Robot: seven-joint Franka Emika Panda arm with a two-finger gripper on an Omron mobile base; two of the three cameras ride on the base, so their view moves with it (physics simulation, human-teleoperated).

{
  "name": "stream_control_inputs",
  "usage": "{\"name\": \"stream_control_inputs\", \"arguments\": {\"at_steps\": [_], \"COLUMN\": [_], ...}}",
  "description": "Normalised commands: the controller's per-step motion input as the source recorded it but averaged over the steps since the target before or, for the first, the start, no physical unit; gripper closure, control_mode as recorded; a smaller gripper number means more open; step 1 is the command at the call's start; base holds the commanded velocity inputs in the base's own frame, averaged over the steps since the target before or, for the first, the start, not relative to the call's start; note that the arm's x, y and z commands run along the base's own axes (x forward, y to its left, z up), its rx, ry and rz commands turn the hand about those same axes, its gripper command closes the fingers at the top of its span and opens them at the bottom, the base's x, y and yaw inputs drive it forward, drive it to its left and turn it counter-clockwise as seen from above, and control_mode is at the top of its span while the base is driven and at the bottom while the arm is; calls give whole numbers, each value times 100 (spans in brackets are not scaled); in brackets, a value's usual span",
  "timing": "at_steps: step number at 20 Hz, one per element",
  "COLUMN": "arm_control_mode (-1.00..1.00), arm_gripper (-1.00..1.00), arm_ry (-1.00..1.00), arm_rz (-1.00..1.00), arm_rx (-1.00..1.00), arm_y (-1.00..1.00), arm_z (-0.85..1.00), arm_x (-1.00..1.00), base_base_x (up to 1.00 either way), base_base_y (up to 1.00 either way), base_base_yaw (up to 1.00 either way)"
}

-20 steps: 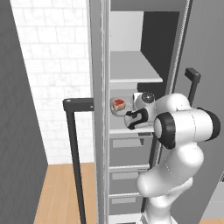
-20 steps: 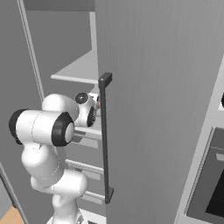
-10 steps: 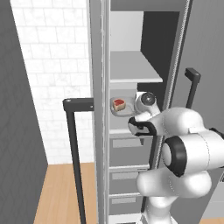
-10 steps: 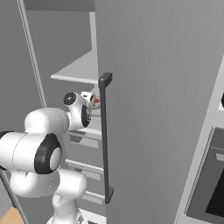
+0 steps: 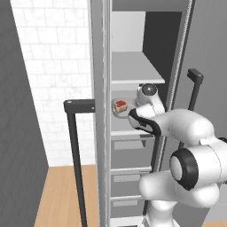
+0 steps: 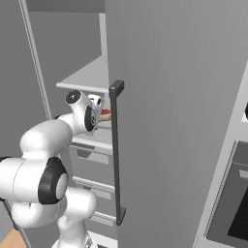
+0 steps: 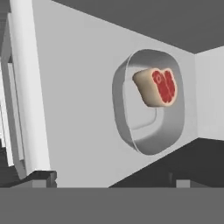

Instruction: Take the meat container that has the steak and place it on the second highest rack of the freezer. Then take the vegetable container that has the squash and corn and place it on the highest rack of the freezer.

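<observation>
The meat container (image 7: pixel 148 103), a shallow grey oval dish holding a red steak (image 7: pixel 158 87), rests on a freezer shelf (image 7: pixel 83 109). My gripper (image 7: pixel 111 179) is open a short way back from it, fingertips wide apart with nothing between them. From the left base view the container (image 5: pixel 120 109) sits on the shelf's left, towards the rear, with the gripper (image 5: pixel 135 111) just right of it and not touching. The right base view shows the steak (image 6: pixel 105 114) beyond my hand (image 6: pixel 94 109). The vegetable container with squash and corn is out of view.
Another shelf (image 5: pixel 133 66) lies above the one with the dish, and drawers (image 5: pixel 131 146) stack below. The closed neighbouring door (image 6: pixel 169 121) with its dark handle (image 6: pixel 116 150) stands close on the right. A second dark handle (image 5: pixel 75 146) stands left of the cabinet's edge.
The hand has lifted slightly while the elbow swung down and towards the cameras. The dish with the steak has stayed in place on its shelf.
</observation>
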Motion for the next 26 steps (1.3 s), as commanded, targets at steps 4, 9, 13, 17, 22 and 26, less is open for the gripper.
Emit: {"name": "stream_control_inputs", "arguments": {"at_steps": [4,9,13,17,22,26], "arm_control_mode": [-100,-100,-100,-100,-100,-100], "arm_gripper": [-100,-100,-100,-100,-100,-100], "arm_ry": [2,0,1,4,6,12], "arm_rz": [0,0,0,10,12,2], "arm_rx": [0,0,0,0,0,-1], "arm_y": [-6,0,-3,0,0,0], "arm_z": [0,0,5,23,47,54], "arm_x": [-78,-99,-88,-38,-23,-29], "base_base_x": [0,0,0,0,0,0], "base_base_y": [0,0,0,0,0,0], "base_base_yaw": [0,0,0,0,0,0]}}
